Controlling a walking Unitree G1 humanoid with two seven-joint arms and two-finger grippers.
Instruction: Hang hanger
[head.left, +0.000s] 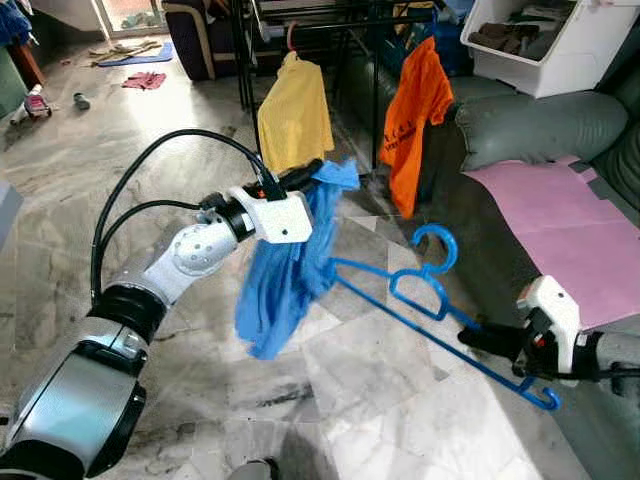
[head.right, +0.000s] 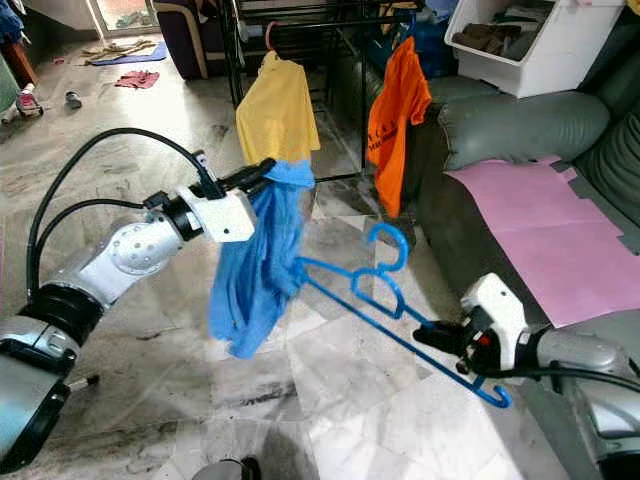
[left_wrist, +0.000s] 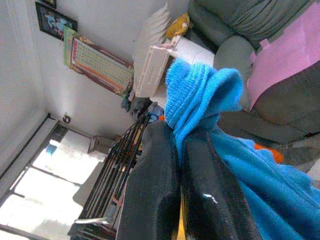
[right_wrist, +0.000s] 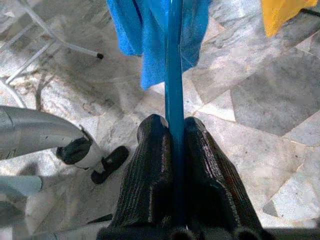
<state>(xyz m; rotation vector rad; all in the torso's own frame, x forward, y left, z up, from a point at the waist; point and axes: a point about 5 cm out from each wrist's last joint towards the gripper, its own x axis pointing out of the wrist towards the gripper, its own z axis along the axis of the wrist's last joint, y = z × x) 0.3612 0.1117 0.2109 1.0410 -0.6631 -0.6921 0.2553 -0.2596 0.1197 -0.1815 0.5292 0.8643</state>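
In the middle of the head view the left gripper (head.left: 318, 172) is raised above the marble floor (head.left: 380, 390), its two black fingers (left_wrist: 150, 195) pinched tight on the collar edge of a blue shirt (head.left: 285, 265), which hangs down limp below it. At the lower right of the frame the right gripper (head.left: 470, 337) has its fingers closed on the upper shoulder bar of a blue hanger (head.left: 425, 290); the wrist view shows that bar clamped between the two black fingers (right_wrist: 147, 170). The hanger lies tilted in the air, its hook (head.left: 437, 245) up toward centre right and its far end touching or tucked into the hanging shirt, though exactly which cannot be told. Behind, at the top centre, a dark clothes rack (head.left: 300, 25) carries a yellow shirt (head.left: 294, 115) and an orange shirt (head.left: 413, 120). A grey sofa (head.left: 540, 125) with a pink sheet (head.left: 565, 235) fills the right side, with a white bin (head.left: 545, 45) above it.
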